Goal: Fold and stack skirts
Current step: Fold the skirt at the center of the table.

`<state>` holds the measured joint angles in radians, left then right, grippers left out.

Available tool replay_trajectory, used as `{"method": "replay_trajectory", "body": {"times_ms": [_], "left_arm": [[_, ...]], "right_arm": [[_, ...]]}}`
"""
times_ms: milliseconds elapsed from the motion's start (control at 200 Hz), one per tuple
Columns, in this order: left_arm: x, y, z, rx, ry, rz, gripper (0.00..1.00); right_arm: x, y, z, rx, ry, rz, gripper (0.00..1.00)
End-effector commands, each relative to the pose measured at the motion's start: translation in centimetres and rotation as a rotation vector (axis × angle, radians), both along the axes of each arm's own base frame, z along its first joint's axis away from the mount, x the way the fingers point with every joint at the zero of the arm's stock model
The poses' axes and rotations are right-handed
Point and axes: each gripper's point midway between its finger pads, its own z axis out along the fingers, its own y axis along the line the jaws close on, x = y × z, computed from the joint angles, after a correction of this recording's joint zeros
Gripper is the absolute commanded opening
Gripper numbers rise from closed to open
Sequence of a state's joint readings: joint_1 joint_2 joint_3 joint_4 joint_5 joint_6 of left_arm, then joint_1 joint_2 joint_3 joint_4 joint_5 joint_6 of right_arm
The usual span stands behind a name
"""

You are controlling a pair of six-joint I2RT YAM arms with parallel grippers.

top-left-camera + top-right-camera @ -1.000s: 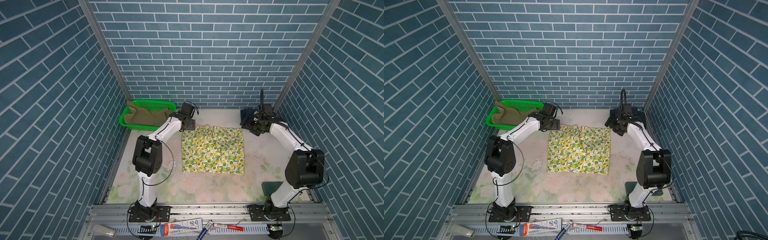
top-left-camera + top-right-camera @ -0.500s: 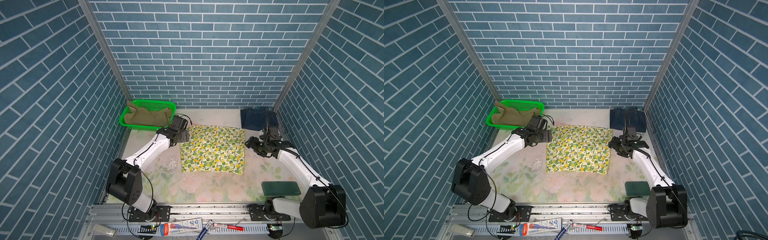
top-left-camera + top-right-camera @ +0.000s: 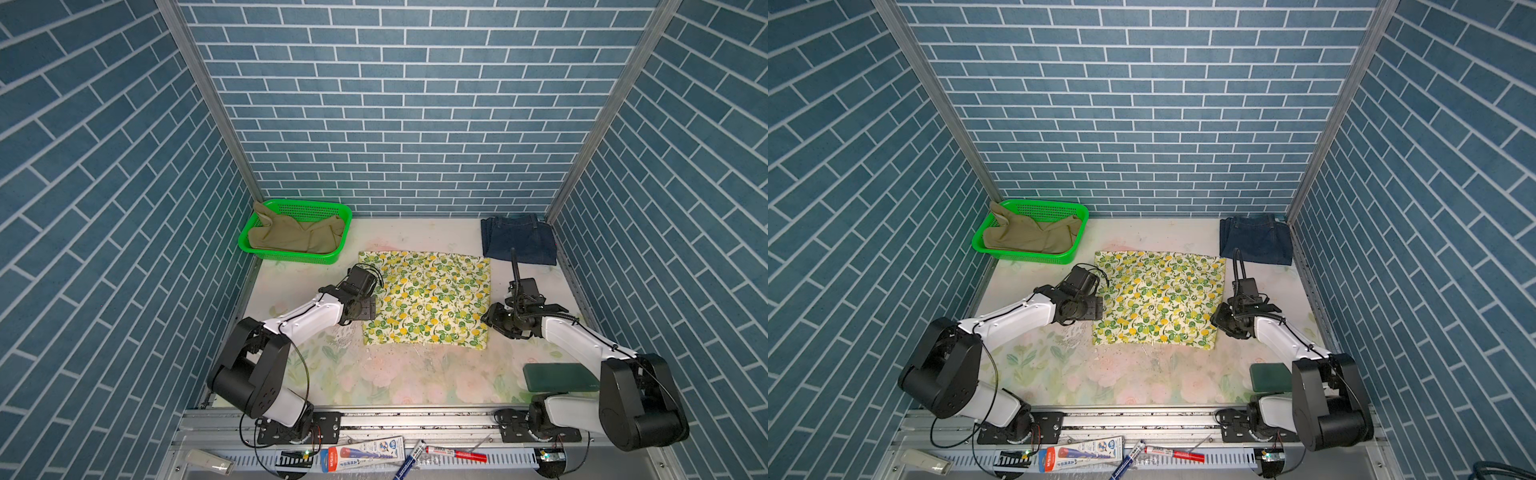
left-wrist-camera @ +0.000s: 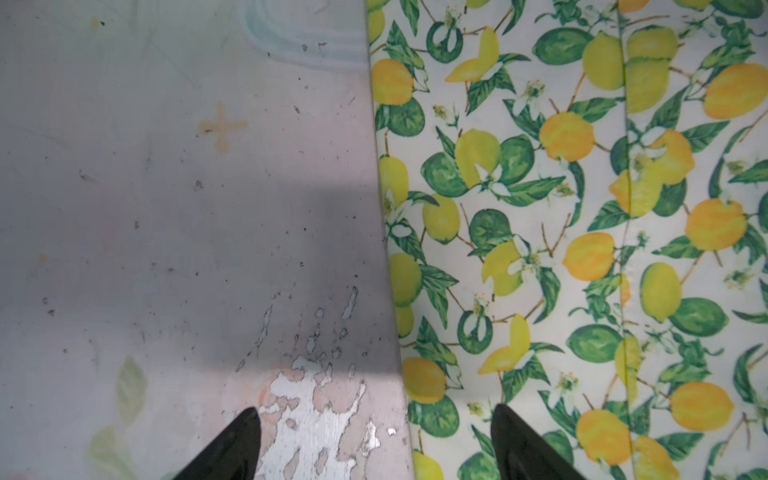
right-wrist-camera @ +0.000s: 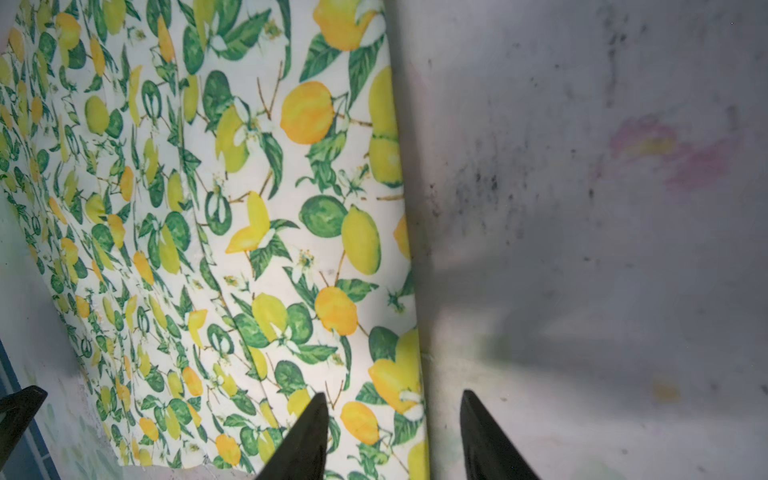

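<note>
Since the lemon-print skirt (image 3: 426,303) lies flat at centre for folding, left gripper (image 4: 374,409) and right gripper (image 5: 394,395) straddle its side edges, jaws apart, nothing pinched; denim skirt (image 3: 517,245) sits folded, khaki skirt (image 3: 291,239) in green basket (image 3: 291,259).

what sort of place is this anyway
Probably a robot lab booth, not a home: left arm and right arm bolted to a metal rail, brick-print wall panels, a lemon-print skirt spread on a floral table.
</note>
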<state>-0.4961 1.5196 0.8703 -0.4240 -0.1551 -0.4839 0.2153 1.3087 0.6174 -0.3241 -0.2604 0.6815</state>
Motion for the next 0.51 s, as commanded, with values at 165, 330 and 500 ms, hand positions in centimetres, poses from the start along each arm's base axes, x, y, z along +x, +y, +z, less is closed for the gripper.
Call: {"method": "replay_trajectory", "body": {"times_ms": [165,330,500], "left_arm": [[-0.1,-0.5,-2.4,-0.021,0.025,0.000,0.87],[-0.1,-0.6,-3.5,-0.013,0.043,-0.005,0.87],[-0.1,-0.8,-4.2,-0.020,0.050,-0.005,0.87]], "right_arm": [[0.7,0.5,-3.0,0.016,0.006,-0.024,0.35],[1.0,0.4,-2.5,-0.002,-0.031,-0.018,0.06],[1.2,0.3,-1.0,-0.045,-0.072,-0.001,0.00]]}}
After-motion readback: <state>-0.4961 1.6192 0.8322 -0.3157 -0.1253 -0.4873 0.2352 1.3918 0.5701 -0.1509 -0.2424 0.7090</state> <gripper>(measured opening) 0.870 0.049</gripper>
